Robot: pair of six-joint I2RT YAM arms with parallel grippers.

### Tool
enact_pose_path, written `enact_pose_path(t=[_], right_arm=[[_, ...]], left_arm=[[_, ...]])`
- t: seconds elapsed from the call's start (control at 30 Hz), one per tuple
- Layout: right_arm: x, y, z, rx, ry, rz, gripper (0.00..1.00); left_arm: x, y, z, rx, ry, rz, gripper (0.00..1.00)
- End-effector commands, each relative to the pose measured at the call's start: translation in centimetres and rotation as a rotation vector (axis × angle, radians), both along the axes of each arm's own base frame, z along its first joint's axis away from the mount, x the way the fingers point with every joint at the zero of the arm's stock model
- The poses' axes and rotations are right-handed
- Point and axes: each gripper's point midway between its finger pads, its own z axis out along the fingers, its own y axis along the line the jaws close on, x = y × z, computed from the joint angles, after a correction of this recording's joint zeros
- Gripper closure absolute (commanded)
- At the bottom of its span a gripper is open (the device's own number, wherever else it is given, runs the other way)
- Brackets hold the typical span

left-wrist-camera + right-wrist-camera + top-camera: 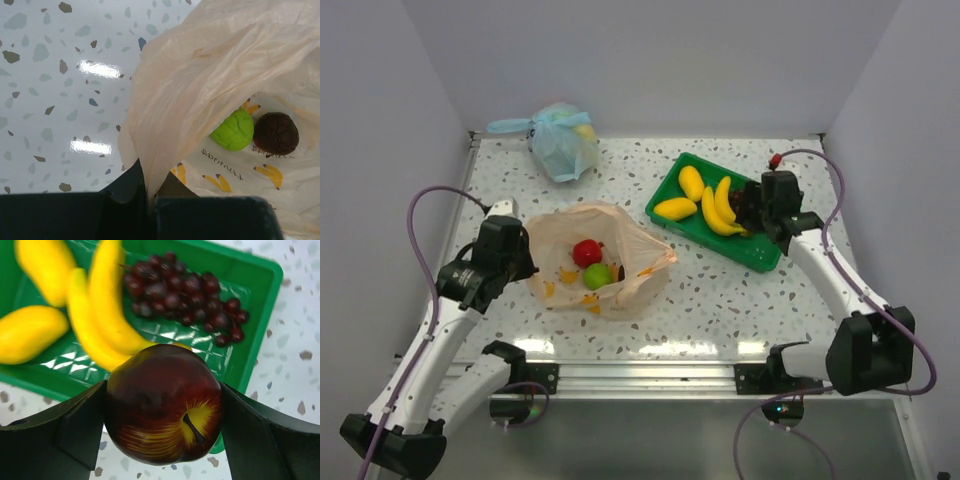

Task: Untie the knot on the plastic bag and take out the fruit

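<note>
The pale-orange plastic bag (620, 232) lies open at centre-left; no tied knot shows. Inside it are a red fruit (586, 252) and a green lime (597, 276). My left gripper (525, 262) is shut on the bag's left edge. In the left wrist view the gripper (150, 192) pinches the plastic (200, 75), with the lime (232, 130) and a dark brown fruit (275, 133) inside. My right gripper (760, 215) hovers over the green tray (757, 258). In the right wrist view it (162, 410) is shut on a dark red apple (162, 402).
The tray (260, 315) holds yellow bananas (100, 315), two yellow mangoes (27, 332) and dark purple grapes (185, 292). A light blue knotted bag (560, 140) lies at the back left, near the wall. The table's front edge has a metal rail.
</note>
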Motion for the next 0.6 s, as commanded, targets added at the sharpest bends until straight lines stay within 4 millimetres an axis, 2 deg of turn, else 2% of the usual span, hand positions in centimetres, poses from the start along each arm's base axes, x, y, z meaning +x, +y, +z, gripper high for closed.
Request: enact_pose_path(t=[0.0,0.03,0.1,0.13,0.2,0.23,0.33,0.57], right_arm=[[0.6,-1.9,-2.5,0.094,0.021,-0.147,0.72],[0.6,-2.6,-4.5,0.112,0.071,-0.174,0.71],[0.6,-3.3,-6.5,0.124,0.124,-0.202,0.67],[0.5,-3.7,-7.2,0.132,0.146,-0.222,0.55],[0.2,-4.0,-8.4,0.13,0.188,-0.242,0.38],[0.0,-4.3,-8.6,0.121,0.198,-0.253,0.2],[0.0,-4.4,-7.7,0.116,0.192,-0.253,0.02],[0.1,-2.7,-2.2,0.175,0.086,-0.155,0.01]], left_arm=[[0.4,-1.4,0.0,-0.076,-0.028,-0.03,1.0],[0.3,-1.4,-0.3,-0.077,-0.022,-0.03,1.0],[0.1,-1.5,-0.5,-0.083,-0.019,-0.032,1.0],[0.1,-1.5,-0.6,-0.086,-0.015,-0.034,1.0],[0.0,-1.7,-0.8,-0.092,-0.008,-0.041,1.0],[0.0,-1.8,-0.9,-0.093,-0.006,-0.043,1.0],[-0.1,-1.8,-1.1,-0.093,-0.001,-0.042,1.0],[0.0,-2.0,-1.5,-0.094,0.009,-0.054,1.0]])
